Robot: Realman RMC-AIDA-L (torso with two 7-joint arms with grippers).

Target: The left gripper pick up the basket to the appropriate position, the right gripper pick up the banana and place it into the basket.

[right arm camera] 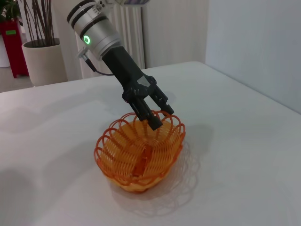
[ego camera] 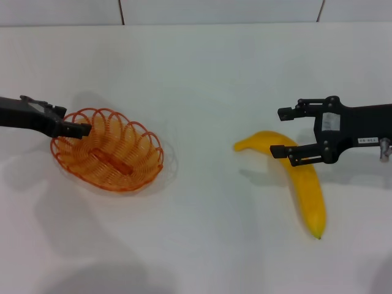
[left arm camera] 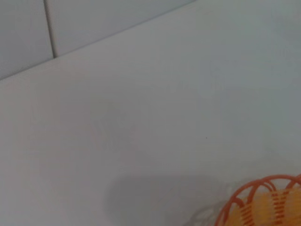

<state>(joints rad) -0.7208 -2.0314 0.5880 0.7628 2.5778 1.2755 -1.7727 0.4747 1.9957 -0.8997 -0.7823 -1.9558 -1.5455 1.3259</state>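
The orange wire basket (ego camera: 110, 153) sits at the left of the white table, empty. My left gripper (ego camera: 78, 129) reaches in from the left and is open at the basket's left rim. The right wrist view shows its fingers (right arm camera: 154, 121) open over the basket's (right arm camera: 141, 155) far rim. A bit of the basket rim (left arm camera: 263, 200) shows in the left wrist view. The yellow banana (ego camera: 306, 184) lies on the table at the right. My right gripper (ego camera: 283, 131) is open well above the banana's upper end, one finger across it, not closed on it.
The white table (ego camera: 202, 92) runs back to a tiled wall (ego camera: 220, 9). In the right wrist view a potted plant (right arm camera: 40, 56) and a radiator (right arm camera: 127, 28) stand beyond the table's far edge.
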